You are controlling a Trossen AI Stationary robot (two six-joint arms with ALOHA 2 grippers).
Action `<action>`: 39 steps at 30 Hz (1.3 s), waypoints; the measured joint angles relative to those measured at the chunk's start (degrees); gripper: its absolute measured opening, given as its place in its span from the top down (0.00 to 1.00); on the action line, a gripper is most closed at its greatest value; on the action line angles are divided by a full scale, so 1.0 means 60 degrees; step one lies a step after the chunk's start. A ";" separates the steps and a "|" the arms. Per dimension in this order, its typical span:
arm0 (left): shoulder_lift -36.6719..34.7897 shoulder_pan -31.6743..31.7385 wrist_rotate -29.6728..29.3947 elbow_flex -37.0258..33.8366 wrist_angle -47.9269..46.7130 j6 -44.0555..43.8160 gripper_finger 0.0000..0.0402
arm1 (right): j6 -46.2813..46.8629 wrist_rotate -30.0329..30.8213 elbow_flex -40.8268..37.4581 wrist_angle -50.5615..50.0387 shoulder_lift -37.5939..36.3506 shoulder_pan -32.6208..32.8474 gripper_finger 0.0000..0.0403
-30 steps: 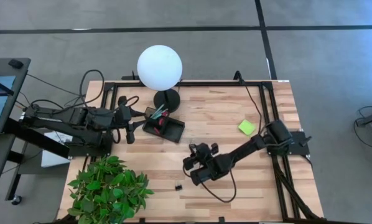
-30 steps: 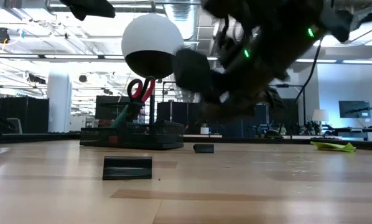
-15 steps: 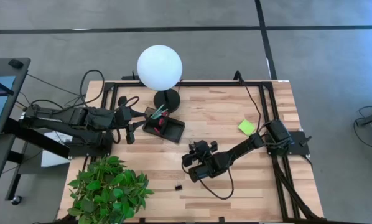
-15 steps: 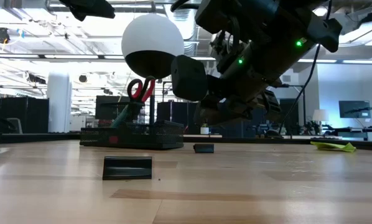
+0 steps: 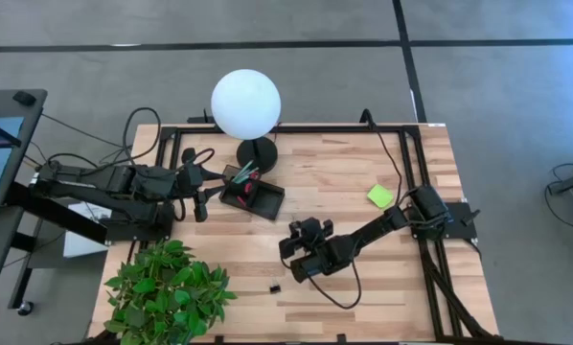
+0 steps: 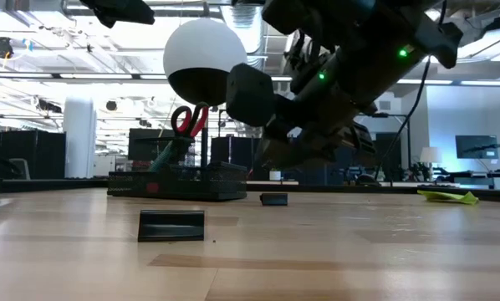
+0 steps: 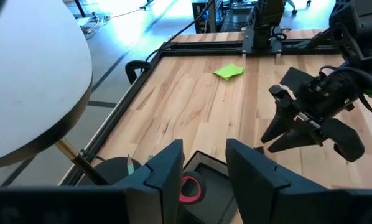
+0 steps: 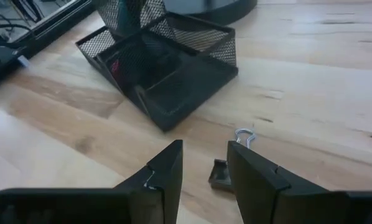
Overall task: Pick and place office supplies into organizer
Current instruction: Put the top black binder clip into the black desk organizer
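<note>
The black mesh organizer (image 5: 255, 195) stands left of the table's middle, with red-handled scissors (image 6: 189, 119) and pens upright in it. A lime-green sticky-note pad (image 5: 380, 195) lies at the right. One small black clip (image 8: 225, 172) lies on the table just ahead of my right gripper (image 8: 204, 163), which hovers open and tilted down, on the organizer's near right (image 5: 291, 249). Another black clip (image 5: 275, 287) lies nearer the front edge. My left gripper (image 7: 204, 163) is open and waits high at the organizer's left end (image 5: 208, 195).
A lamp with a white globe (image 5: 245, 103) on a round black base (image 5: 258, 151) stands just behind the organizer. A green potted plant (image 5: 167, 287) fills the near left corner. Bare wood lies between the organizer and the sticky-note pad.
</note>
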 joint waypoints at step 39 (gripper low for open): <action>0.0003 0.0002 0.0002 0.0000 0.0004 -0.0118 0.71 | 0.2174 -0.0175 0.0192 -0.0918 0.0647 -0.0413 0.32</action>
